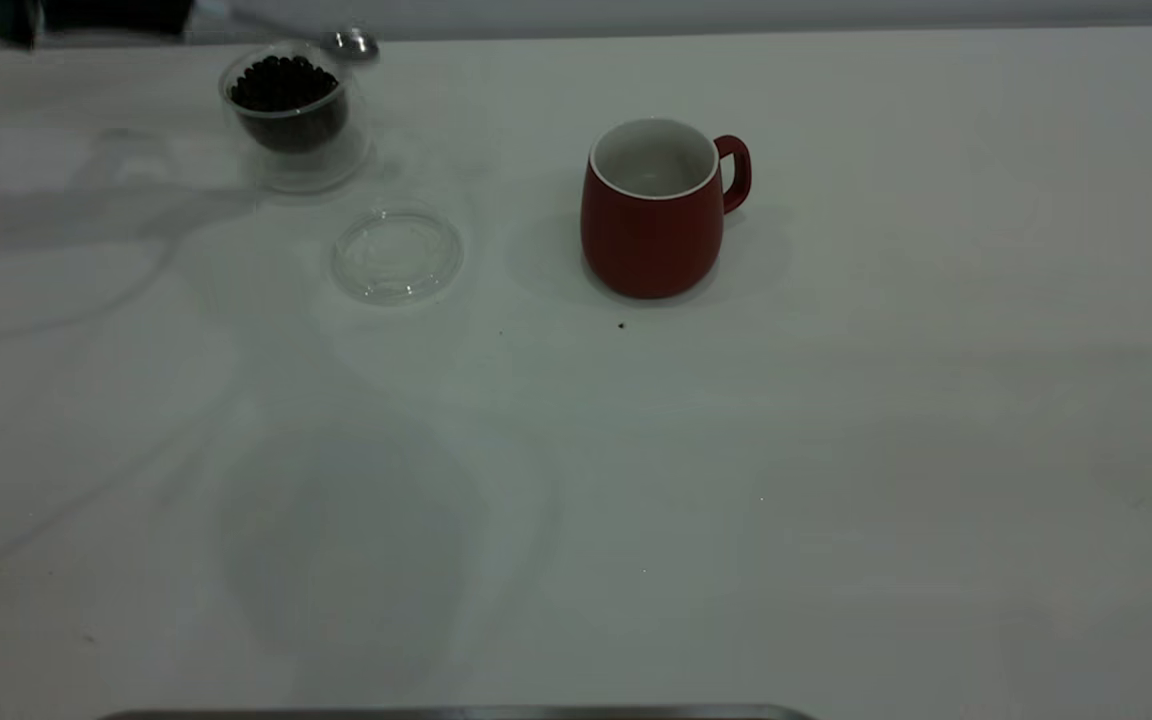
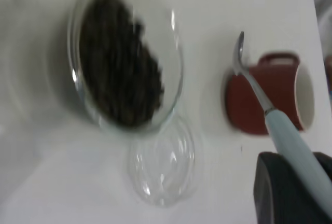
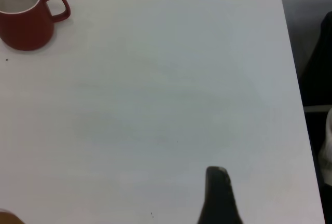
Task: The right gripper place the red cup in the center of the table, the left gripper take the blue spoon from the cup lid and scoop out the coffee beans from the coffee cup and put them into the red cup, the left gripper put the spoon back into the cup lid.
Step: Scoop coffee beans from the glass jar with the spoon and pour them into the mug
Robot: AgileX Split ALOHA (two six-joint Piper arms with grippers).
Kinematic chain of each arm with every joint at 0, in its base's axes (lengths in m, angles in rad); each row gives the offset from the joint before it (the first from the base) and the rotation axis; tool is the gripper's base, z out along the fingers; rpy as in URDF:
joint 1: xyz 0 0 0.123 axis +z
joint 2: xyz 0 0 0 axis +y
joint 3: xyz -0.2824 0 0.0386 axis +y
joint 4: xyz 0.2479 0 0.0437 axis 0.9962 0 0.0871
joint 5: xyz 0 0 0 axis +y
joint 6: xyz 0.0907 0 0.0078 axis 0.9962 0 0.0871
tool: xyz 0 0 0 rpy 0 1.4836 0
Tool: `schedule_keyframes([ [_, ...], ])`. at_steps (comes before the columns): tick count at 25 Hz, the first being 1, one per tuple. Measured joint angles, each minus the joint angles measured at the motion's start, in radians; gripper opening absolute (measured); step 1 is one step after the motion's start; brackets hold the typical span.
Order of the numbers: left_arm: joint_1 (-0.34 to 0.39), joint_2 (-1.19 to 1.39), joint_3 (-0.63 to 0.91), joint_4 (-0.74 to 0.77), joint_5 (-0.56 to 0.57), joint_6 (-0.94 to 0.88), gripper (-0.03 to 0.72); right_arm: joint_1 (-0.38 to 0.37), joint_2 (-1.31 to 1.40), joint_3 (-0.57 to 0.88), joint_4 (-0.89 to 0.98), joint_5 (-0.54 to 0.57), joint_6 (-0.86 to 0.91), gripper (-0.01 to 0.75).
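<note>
White table (image 1: 836, 450) fills the outside view, with a few tiny dark specks on it. Near the middle, a bit toward 12 o'clock, stands the red cup (image 1: 651, 225), upright and empty, its handle pointing to 3 o'clock. At 9 o'clock from it lies the clear lid (image 1: 396, 255), flat, with nothing on it. Up at 11 o'clock from the lid sits the glass cup (image 1: 286, 110), full of dark beans (image 1: 281, 85). The left gripper (image 2: 290, 187) is closed on the pale blue handle of the spoon (image 2: 270, 112). The spoon is up in the air, its shiny bowl just past the glass cup's far rim. The right gripper (image 3: 218, 198) hangs over bare table, well away from the red cup; I cannot tell if it is open.
</note>
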Motion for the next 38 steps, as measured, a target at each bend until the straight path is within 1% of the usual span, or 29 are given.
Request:
schedule_keyframes([
  [4,0.006,-0.002,-0.064,0.076,0.000,-0.017,0.122,0.000,0.000,0.000,0.000,0.000,0.000,0.571],
  [7,0.034,-0.002,-0.069,0.130,0.000,-0.035,0.122,0.000,0.000,0.000,0.000,0.000,0.000,0.571],
  [13,0.114,-0.002,-0.069,0.151,0.000,-0.044,0.122,0.000,0.000,0.000,0.000,0.000,0.000,0.571],
  [15,0.120,-0.002,-0.069,0.152,0.000,-0.035,0.122,0.000,0.000,0.000,0.000,0.000,0.000,0.571],
  [32,0.086,-0.001,-0.069,0.149,0.000,0.193,0.122,0.000,0.000,0.000,0.000,0.000,0.000,0.571],
  [38,0.048,-0.001,-0.069,0.150,0.000,0.236,0.122,0.000,0.000,0.000,0.000,0.000,0.000,0.570],
])
